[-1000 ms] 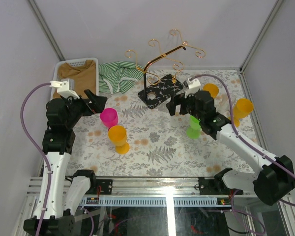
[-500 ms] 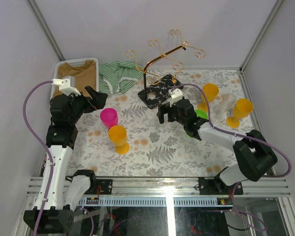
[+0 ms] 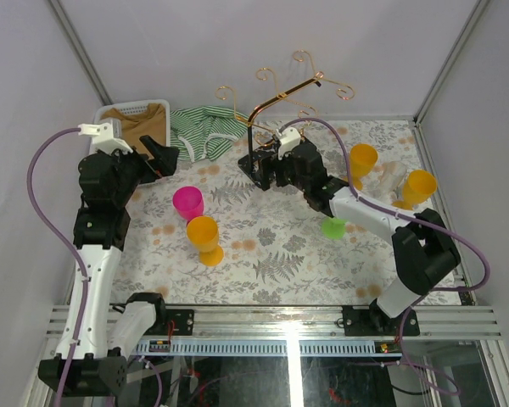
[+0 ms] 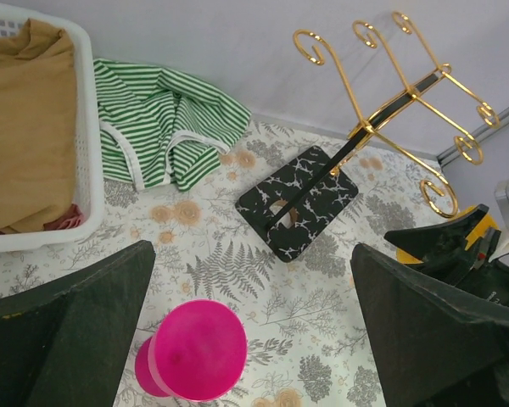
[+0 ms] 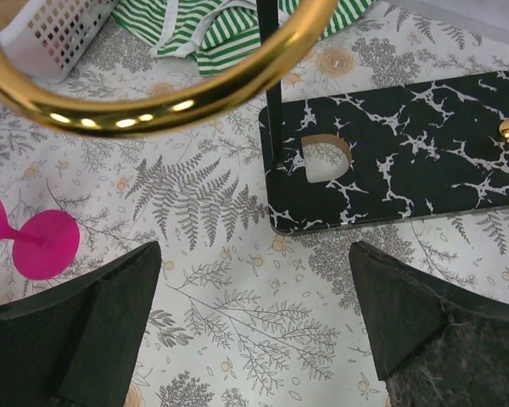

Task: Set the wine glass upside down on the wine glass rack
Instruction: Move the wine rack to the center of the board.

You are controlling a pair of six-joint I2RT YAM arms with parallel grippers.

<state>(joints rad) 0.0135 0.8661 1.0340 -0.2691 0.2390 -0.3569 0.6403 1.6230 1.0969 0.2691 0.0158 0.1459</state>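
The right claw (image 3: 268, 172) is spread wide and holds nothing. Just ahead of it lies the black speckled base of the wine glass rack (image 3: 285, 91), with the dark post rising from the base's near corner. The claw is held well above the height of that base. Open fern-print table (image 3: 271, 254) lies behind it and to its left.

The left claw (image 3: 170, 158) is also fully spread and empty. A white basket (image 3: 144, 108) and a striped green cloth (image 3: 202, 131) lie ahead of it on its left, near the back wall. The pink wine glass (image 3: 187, 203) stands just below and between its fingers (image 4: 68, 331), untouched. An orange glass (image 3: 205, 239) stands behind that one, nearer the arm bases.

Only the overhead view shows all the glasses on the far side of the right claw. A green glass (image 3: 332, 226) is partly hidden under the right arm, and two more orange glasses (image 3: 362, 161) stand towards the right wall. No glass hangs on the rack.

The right wrist view shows a gold hook (image 5: 153, 102) curving close over the camera, and the notch cut in the base. The left wrist view shows the whole rack standing clear of the striped cloth, with the right claw just beyond its hooks.
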